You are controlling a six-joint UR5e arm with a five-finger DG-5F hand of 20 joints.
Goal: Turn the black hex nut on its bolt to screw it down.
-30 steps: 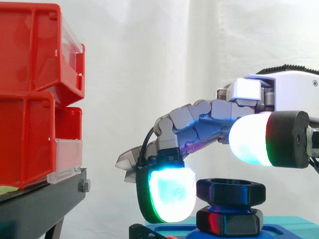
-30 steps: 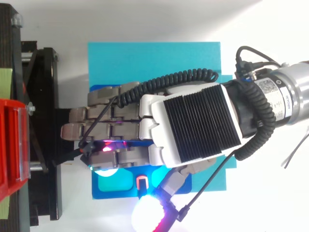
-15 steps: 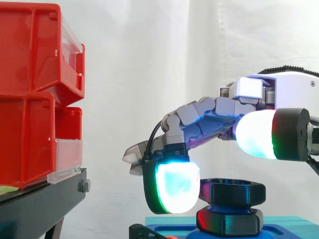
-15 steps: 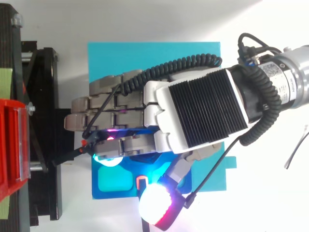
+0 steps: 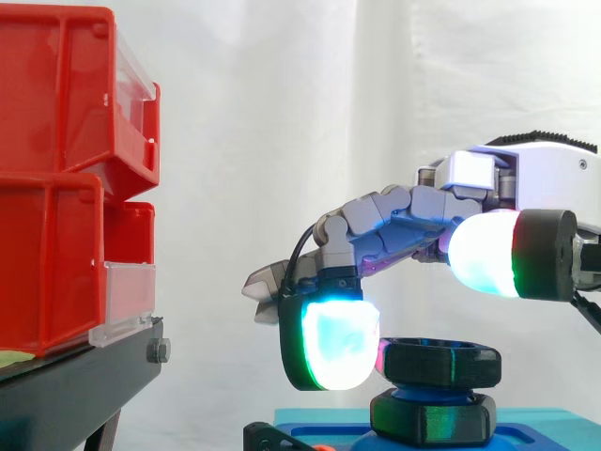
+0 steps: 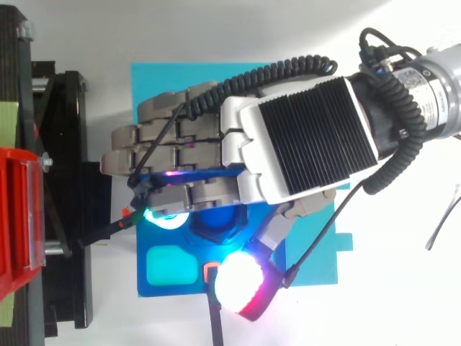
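Against white curtain [image 5: 282,141], the grey robot hand [image 6: 302,137] is clasping the black hex nut [image 5: 441,362] on its bolt [image 5: 424,389] above the blue base [image 6: 162,239], one glowing pad [image 5: 338,343] pressing its side to turn it.

Red bins [image 5: 56,188] sit stacked on a black stand [image 5: 75,385] before a white curtain [image 5: 282,141].

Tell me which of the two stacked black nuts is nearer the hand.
The upper nut: it sits on top of the stack, right under the hand, while the lower nut rests below it on the blue base.
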